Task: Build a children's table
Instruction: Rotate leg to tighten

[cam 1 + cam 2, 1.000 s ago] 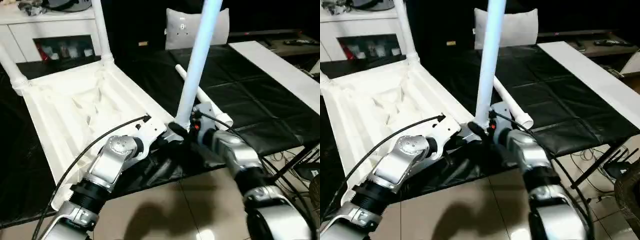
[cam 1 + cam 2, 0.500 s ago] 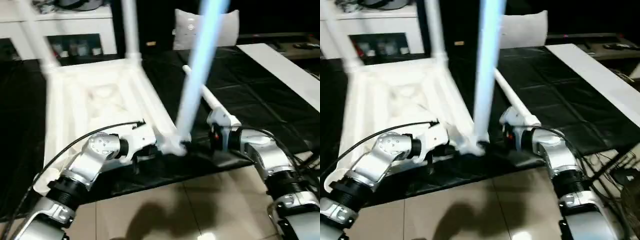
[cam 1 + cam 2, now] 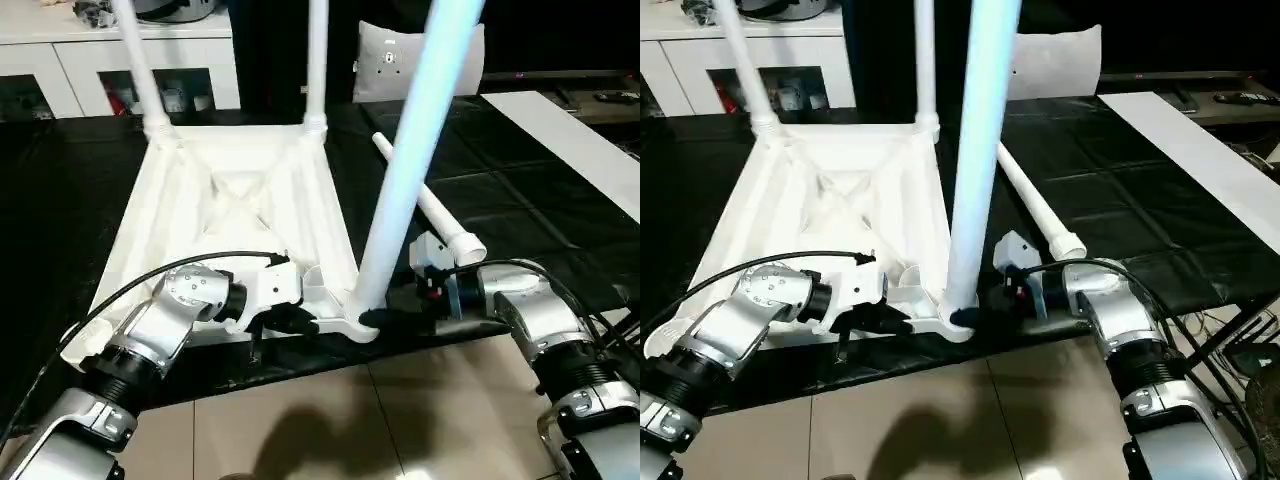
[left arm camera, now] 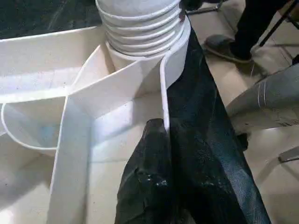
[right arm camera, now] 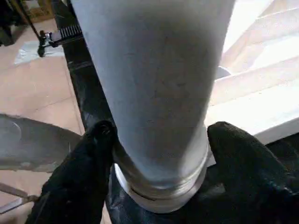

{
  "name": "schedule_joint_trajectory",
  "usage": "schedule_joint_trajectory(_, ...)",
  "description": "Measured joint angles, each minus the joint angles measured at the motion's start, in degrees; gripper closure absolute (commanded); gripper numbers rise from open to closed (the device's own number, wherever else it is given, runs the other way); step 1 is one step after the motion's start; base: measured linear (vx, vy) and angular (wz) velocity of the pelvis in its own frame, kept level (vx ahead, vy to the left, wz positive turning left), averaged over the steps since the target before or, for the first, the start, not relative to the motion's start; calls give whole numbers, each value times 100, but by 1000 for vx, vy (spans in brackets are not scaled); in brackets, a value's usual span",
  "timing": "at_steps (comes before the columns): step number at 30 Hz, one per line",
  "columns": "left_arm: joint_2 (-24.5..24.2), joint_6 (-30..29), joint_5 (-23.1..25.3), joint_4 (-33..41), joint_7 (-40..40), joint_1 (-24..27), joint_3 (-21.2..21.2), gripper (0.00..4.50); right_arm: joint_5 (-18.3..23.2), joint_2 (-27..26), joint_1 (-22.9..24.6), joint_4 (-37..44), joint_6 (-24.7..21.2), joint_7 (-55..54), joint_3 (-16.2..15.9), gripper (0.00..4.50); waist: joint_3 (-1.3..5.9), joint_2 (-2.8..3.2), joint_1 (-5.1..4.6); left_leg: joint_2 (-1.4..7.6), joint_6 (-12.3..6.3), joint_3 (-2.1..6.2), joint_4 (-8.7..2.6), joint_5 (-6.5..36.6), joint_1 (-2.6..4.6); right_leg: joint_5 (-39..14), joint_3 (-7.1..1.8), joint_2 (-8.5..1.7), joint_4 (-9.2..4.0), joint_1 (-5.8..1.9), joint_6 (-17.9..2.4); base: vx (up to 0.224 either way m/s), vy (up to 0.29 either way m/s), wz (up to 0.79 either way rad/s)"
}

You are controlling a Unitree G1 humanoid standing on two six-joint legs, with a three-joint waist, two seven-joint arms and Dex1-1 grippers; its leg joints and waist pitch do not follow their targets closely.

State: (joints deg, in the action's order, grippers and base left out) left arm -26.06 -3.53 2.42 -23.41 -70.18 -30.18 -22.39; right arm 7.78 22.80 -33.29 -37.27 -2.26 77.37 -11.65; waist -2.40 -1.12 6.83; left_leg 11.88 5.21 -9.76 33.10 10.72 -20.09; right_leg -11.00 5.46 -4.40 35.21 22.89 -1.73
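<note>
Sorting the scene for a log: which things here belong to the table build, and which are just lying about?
Belongs to the build:
- upturned table top
- two far legs standing in their sockets
- near leg held by the right pincer
- loose fourth leg
- left pincer on the rim

Lying about:
- white pillow
- white cabinet

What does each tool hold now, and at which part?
Right tool: the upright leg, at its base. Left tool: the table top, by its rim.

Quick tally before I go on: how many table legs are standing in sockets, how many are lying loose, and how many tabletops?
Legs standing in sockets: 3 (far left, far right, near one)
Legs lying loose on the black cover: 1
Tabletops: 1
Total: 5
</note>
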Motion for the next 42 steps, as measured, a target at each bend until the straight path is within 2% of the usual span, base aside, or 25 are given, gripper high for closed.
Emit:
schedule_joint_trajectory(4,-2,-2,-8,-4,-15,0,2,450,46,-11,0,-10,-9,22,4,177,0,0,-1,0,0,0,0,0,0,0,0,0,0,0,0,0,0,0)
schedule_joint_trajectory(8,13,-74,-38,-3,-36,1,10,450,94,-18,14,-9,-119,48,22,187,0,0,7,0,0,0,-1,0,1,0,0,0,0,-1,0,0,0,0)
schedule_joint_trajectory(11,109,-375,-102,94,-4,43,58,450,188,-73,217,177,-359,8,136,189,1,2,36,0,-2,0,0,2,2,0,0,0,-2,-6,0,0,0,0)
schedule_joint_trajectory(14,214,-755,-129,184,231,95,188,450,199,-185,343,316,-556,-324,242,189,3,5,24,0,0,1,-1,0,5,1,-4,-1,1,-24,0,0,0,0)
schedule_joint_trajectory(16,507,-1162,-18,160,863,127,406,450,134,-458,282,172,-746,-1110,453,189,6,9,-45,2,15,2,3,-10,44,2,-3,-1,3,-55,4,0,0,0)
schedule_joint_trajectory(19,844,-1559,-12,124,1455,136,537,450,88,-717,182,-84,-775,-1986,618,190,3,14,-200,0,20,4,-3,-13,92,-16,0,-1,-28,-85,36,0,0,0)
schedule_joint_trajectory(22,1424,-2107,109,58,2521,86,826,450,47,-1298,-138,-601,-806,-3370,959,190,3,23,-370,-2,20,2,6,-13,106,-16,-2,-4,-27,-86,36,0,0,0)
schedule_joint_trajectory(24,1768,-2390,168,32,3121,20,928,450,-15,-1551,-339,-808,-835,-4187,1054,190,3,26,-417,-3,20,6,3,-13,104,-16,4,-4,-33,-82,36,0,0,0)
schedule_joint_trajectory(26,1889,-2483,186,31,3371,1,964,450,-67,-1664,-400,-854,-805,-4461,1103,190,7,33,-409,-4,19,7,-10,-12,104,-16,5,-4,-33,-81,36,0,0,0)
schedule_joint_trajectory(27,1900,-2487,207,49,3434,-2,963,450,-66,-1699,-407,-877,-762,-4500,1146,156,8,34,-385,-5,20,7,-21,-11,104,-16,6,-4,-33,-81,36,0,0,0)
schedule_joint_trajectory(29,1897,-2486,233,83,3460,-2,960,450,-61,-1712,-408,-895,-697,-4494,1175,121,8,33,-349,-5,20,7,-40,-11,102,-15,8,-2,-32,-76,36,0,0,0)
schedule_joint_trajectory(32,1837,-2468,256,153,3473,-2,914,450,-66,-1736,-408,-933,-555,-4445,1174,111,8,33,-325,-5,20,7,-62,-11,90,0,9,1,-24,-57,11,0,0,0)
schedule_joint_trajectory(33,1821,-2466,275,176,3472,-2,899,450,-67,-1736,-408,-971,-506,-4444,1173,86,8,33,-318,-5,20,6,-70,-11,84,4,9,2,-24,-49,3,0,0,0)
schedule_joint_trajectory(36,1682,-2330,304,190,3402,-19,797,450,-63,-1642,-357,-1020,-435,-4306,1163,54,8,34,-305,-4,21,6,-67,-13,43,9,9,4,-20,-9,-6,0,0,0)
schedule_joint_trajectory(42,1406,-1916,353,113,3036,-57,623,450,-65,-1300,-187,-1015,-152,-3580,1098,12,7,33,-309,-2,20,6,-54,-12,2,16,10,4,-20,21,-9,0,0,0)
